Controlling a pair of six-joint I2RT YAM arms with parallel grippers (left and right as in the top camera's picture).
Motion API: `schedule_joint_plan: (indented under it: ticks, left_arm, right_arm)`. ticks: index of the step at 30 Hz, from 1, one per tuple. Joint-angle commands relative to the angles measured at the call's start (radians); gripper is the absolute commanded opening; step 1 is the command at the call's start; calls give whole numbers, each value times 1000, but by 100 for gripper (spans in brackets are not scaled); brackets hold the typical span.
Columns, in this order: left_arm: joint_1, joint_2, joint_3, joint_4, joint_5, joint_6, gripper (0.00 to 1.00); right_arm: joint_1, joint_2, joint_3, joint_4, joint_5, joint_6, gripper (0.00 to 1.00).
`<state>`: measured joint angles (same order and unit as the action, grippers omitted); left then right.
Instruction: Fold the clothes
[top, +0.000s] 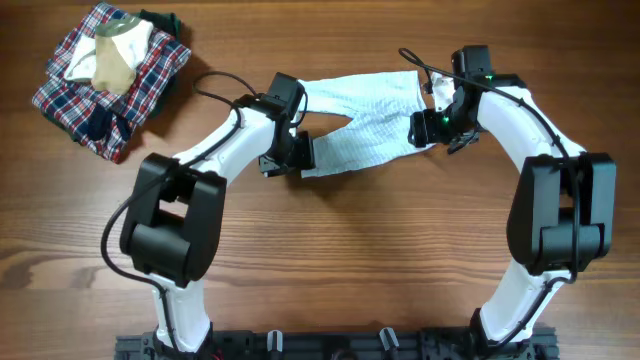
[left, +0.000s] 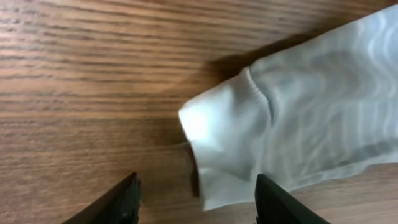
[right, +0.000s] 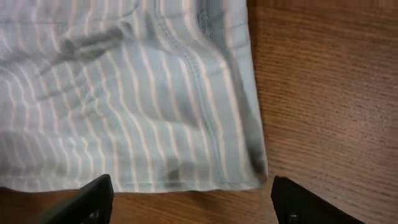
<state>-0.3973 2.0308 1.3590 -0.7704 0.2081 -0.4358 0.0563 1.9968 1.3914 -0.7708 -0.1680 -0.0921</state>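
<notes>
Overhead view first: the striped garment (top: 370, 128) is laid out flat on the wooden surface (top: 350, 250), spread between the two arms, with its long axis run left to right. The left pincer (top: 298, 152) is parked right at its left end and the right pincer (top: 428, 128) at its right end, so each end is covered by its own arm and neither is nearer overall. In both wrist views the jaws are seen apart with nothing clamped. A corner of cloth is framed just ahead of the left fingers, and a hemmed edge ahead of the right ones. A plaid pile (top: 100, 80) is left well apart at the far left. No brand, label or writing can be made out anywhere
</notes>
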Motion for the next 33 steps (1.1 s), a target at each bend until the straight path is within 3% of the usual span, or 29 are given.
schedule_joint_plan:
  ticks: [1,16,20,23,24,25,27,31,33]
  left_arm:
    - [0,19,0,6,13,-18,59]
    - [0,19,0,45,35,-18,55]
    - [0,19,0,49,35,-18,40]
    - [0,19,0,49,35,-18,25]
    - [0,19,0,49,35,-18,18]
    - [0,19,0,48,35,-18,15]
    - [0,19,0,48,35,-18,11]
    - [0,19,0,47,35,-18,8]
    - [0,19,0,40,35,-18,13]
  right_arm:
    - [2,9,-10,19,-9,-14,83]
    - [2,102,-10,34,-9,-37,82]
    - [2,102,-10,34,-9,-37,75]
    - [2,102,-10,33,-9,-35,64]
    - [2,102,-10,30,-9,-35,56]
    - [2,102,-10,30,-9,-27,40]
    - [2,102,-10,31,-9,-12,27]
    - [2,102,-10,30,-9,-10,17]
    - [2,102,-10,29,-9,-10,19]
